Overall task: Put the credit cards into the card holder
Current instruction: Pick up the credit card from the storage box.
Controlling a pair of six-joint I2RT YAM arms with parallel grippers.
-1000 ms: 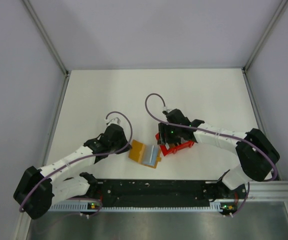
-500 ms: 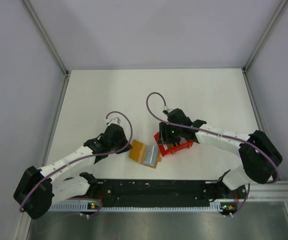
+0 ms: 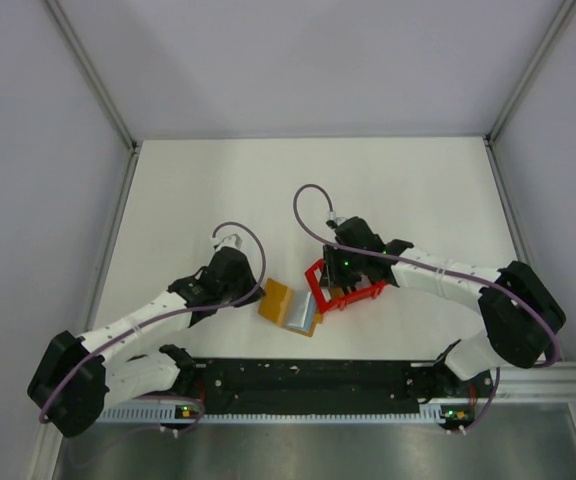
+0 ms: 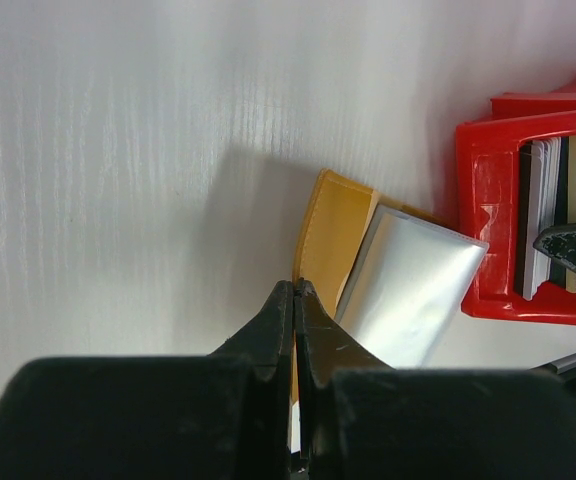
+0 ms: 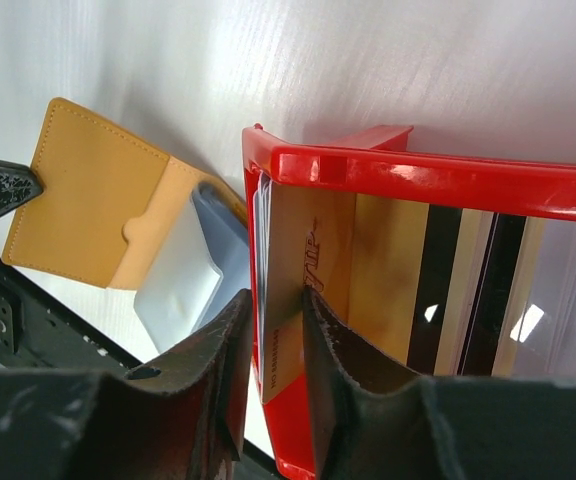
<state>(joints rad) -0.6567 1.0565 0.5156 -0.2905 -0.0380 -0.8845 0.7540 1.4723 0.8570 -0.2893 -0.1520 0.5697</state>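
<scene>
We count one card holder with pale silvery-blue plastic sleeves and one red tray on the one surface. In the tray we make out one tan card and several more cards on edge, too closely packed for us to number. We count two claws, the left claw and the right claw.

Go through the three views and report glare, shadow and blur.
Top external: even soft light, sharp, hardly any shadow. Left wrist: left gripper dark and out of focus; the plastic sleeves of the card holder glare silver-white; a grey shadow falls on the table beside it. Right wrist: right gripper blurred around a tan card; small glints inside the red tray.
</scene>
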